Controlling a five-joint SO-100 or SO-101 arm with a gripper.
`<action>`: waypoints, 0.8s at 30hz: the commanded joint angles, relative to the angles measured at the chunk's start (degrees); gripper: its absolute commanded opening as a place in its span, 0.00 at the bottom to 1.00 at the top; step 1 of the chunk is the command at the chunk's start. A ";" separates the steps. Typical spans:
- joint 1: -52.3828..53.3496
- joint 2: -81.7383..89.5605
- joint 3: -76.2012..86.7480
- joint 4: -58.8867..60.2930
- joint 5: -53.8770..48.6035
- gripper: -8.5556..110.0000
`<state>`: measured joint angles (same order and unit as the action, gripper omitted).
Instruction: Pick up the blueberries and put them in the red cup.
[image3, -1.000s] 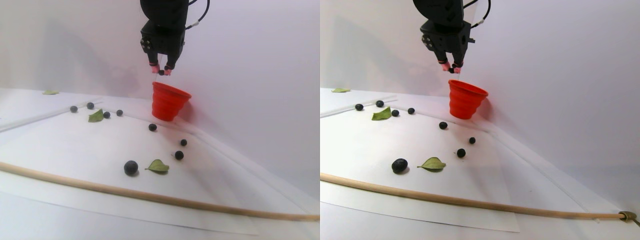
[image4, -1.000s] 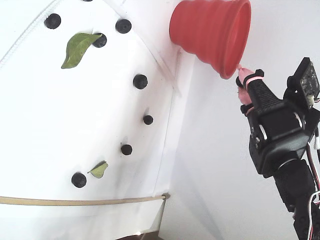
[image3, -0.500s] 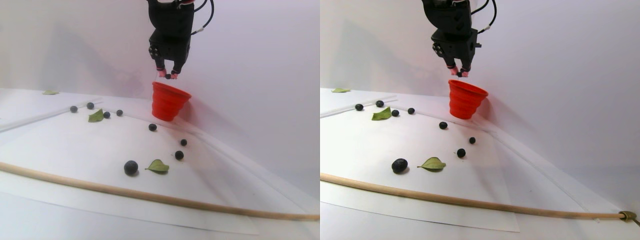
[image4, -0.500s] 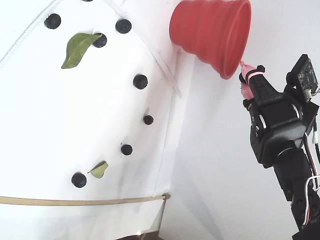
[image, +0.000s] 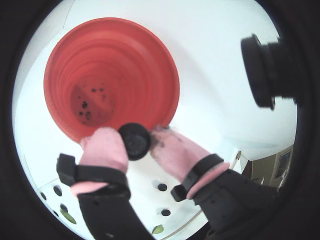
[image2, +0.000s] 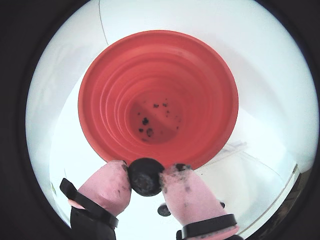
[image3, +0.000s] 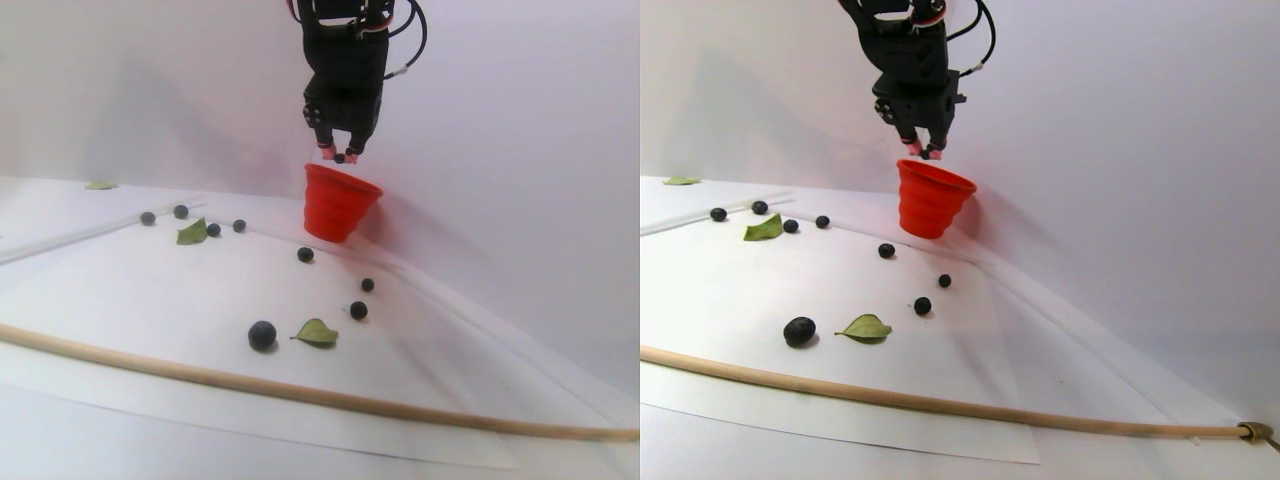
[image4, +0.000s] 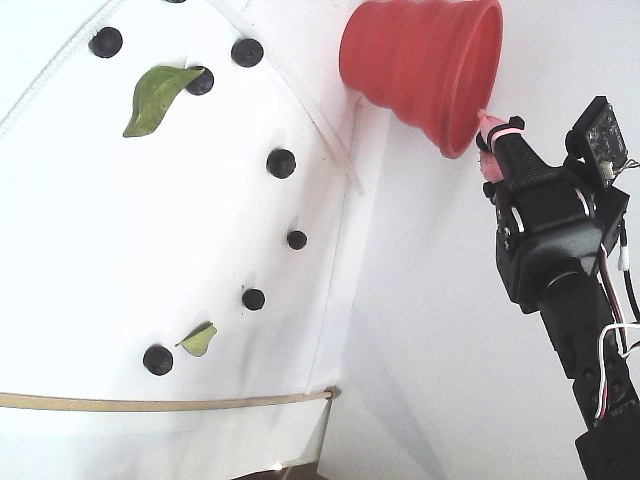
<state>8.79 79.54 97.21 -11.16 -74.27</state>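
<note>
The tool (image2: 145, 181) is clamped on one blueberry (image2: 145, 176), held between its two pink-covered fingertips (image: 104, 148). In both wrist views the berry sits at about six o'clock on the rim of the red cup (image2: 110, 90), right over the edge rather than over the middle of the opening. The cup's floor shows only dark specks and stains; no whole berry can be made out inside.

Over the last second the tool has shifted only slightly at the cup's rim, as the stereo pair view shows (image3: 339, 157), and it has come lower towards the opening. The fixed view places the fingertips (image4: 488, 128) just beside the cup's lip. This suggests the carry is nearly done and the release is the step in hand; a little more travel towards twelve o'clock in the wrist views would probably centre the berry, since a drop from here could strike the rim and bounce out.

Out on the white worktop (image3: 120, 290), the remaining blueberries (image3: 262, 334) lie scattered among green leaves (image3: 317, 332), well apart from the cup, with a wooden stick (image3: 300, 395) across the front. Much of the task appears to remain.
</note>
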 joint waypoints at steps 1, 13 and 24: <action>3.87 0.26 -8.26 -1.49 -0.44 0.16; 4.39 -6.68 -17.31 -1.05 0.09 0.16; 4.75 -6.94 -18.90 -0.79 0.00 0.20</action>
<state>9.23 68.91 83.41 -11.16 -73.92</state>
